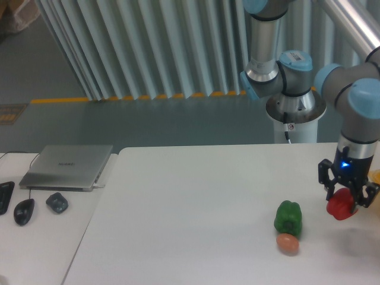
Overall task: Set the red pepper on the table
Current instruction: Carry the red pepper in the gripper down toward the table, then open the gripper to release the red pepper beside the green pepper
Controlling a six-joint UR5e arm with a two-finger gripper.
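The red pepper (pixel 340 205) is glossy and rounded, at the right side of the view. My gripper (pixel 346 198) is shut on the red pepper from above and holds it well above the white table (pixel 196 214); a faint shadow lies below it on the tabletop. The arm comes down from the upper right.
A green bell pepper (pixel 289 217) lies on the table left of the gripper, with an orange-brown egg-shaped object (pixel 287 243) just in front of it. The adjoining desk at left bears a grey laptop (pixel 68 166), a mouse (pixel 24 211) and a small dark object (pixel 57 202).
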